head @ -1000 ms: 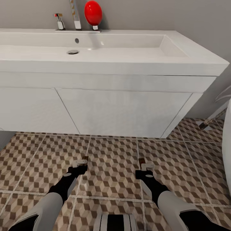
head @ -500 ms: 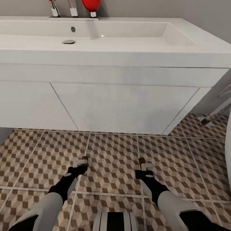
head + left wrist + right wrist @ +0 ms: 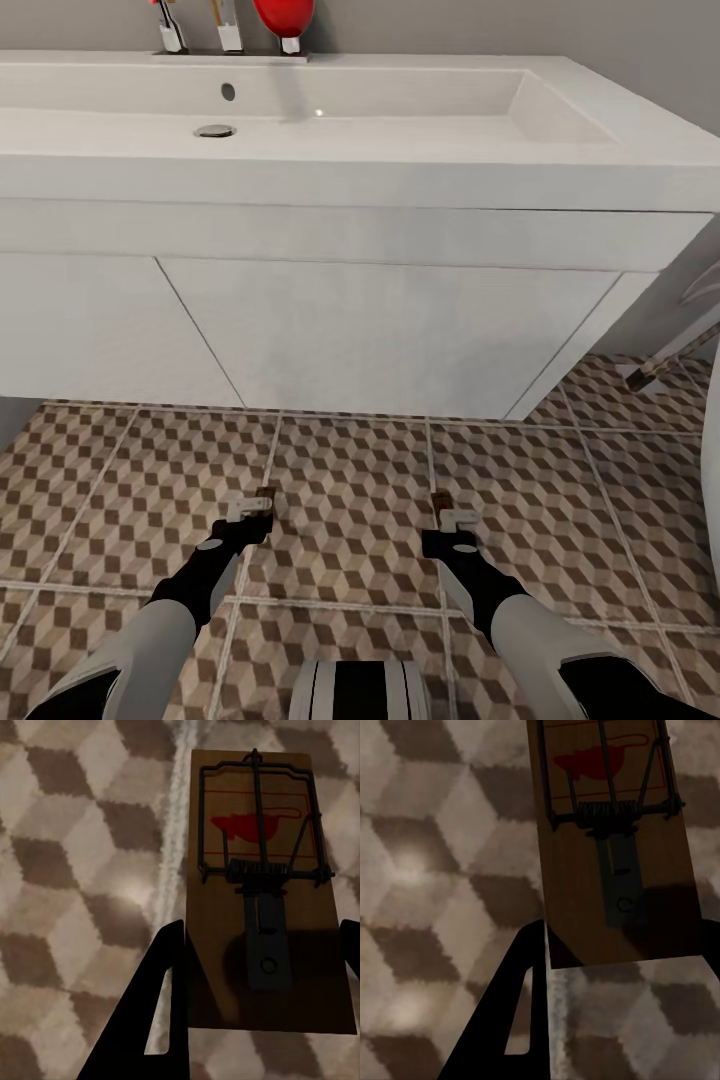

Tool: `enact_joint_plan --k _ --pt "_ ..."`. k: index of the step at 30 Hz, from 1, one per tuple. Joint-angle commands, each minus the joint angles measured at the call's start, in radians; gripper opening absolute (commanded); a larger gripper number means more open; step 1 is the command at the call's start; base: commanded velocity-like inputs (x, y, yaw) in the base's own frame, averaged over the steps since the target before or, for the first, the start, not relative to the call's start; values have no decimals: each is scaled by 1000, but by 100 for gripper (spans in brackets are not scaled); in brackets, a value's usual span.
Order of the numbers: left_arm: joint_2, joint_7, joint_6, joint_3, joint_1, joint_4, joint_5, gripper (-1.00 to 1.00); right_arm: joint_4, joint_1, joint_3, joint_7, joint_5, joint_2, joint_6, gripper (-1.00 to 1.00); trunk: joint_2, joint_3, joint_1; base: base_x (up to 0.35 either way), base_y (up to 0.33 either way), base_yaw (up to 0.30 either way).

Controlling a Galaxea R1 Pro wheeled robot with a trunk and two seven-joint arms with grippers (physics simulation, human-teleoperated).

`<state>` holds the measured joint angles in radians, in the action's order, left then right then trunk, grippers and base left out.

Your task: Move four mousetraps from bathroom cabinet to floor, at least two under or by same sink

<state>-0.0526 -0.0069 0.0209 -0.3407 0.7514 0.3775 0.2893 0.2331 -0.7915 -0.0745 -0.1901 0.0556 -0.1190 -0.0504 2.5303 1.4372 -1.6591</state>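
Observation:
Each gripper holds one mousetrap a little above the bathroom floor (image 3: pixel 350 460), in front of the white cabinet (image 3: pixel 380 330) under the sink (image 3: pixel 400 175). My left gripper (image 3: pixel 252 512) is shut on a mousetrap (image 3: pixel 265 494). In the left wrist view that mousetrap (image 3: pixel 225 967) is a brown board with a wire spring and a red mark, clamped between the black fingers (image 3: pixel 161 1020) of the left gripper (image 3: pixel 262 934). My right gripper (image 3: pixel 453 514) is shut on another mousetrap (image 3: pixel 438 497). Its board (image 3: pixel 577 892) sticks out past the right gripper (image 3: pixel 622 930).
The cabinet's two doors are closed. A chrome tap (image 3: pixel 228 25) and a red rounded object (image 3: pixel 285 18) stand at the back of the sink. At the right edge, a white curved body (image 3: pixel 712 450) and a slanted leg (image 3: pixel 660 362) stand on the tiles.
The head camera moved closer in the first half second, so the sink looks larger and its tap higher. Both grippers keep their traps in the same places.

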Motion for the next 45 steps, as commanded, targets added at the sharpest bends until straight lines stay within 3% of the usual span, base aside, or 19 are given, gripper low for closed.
enact_joint_plan --k 1,6,22,45 --pt "-1 1 2 -6 0 1 11 -100 2 0 -8 -6 7 0 -5 -100 0 1 0 0 0 0" --pt "-1 1 2 -6 0 1 11 -100 2 0 -8 -6 7 0 -5 -100 0 1 0 0 0 0" --pt "-1 1 2 -6 0 0 11 -100 2 0 -7 -6 5 -1 -5 -100 4 62 -7 0 0 0" --pt "0 2 3 -6 0 -10 15 -100 2 0 -10 -6 3 -1 -2 -100 4 62 -7 0 0 0"
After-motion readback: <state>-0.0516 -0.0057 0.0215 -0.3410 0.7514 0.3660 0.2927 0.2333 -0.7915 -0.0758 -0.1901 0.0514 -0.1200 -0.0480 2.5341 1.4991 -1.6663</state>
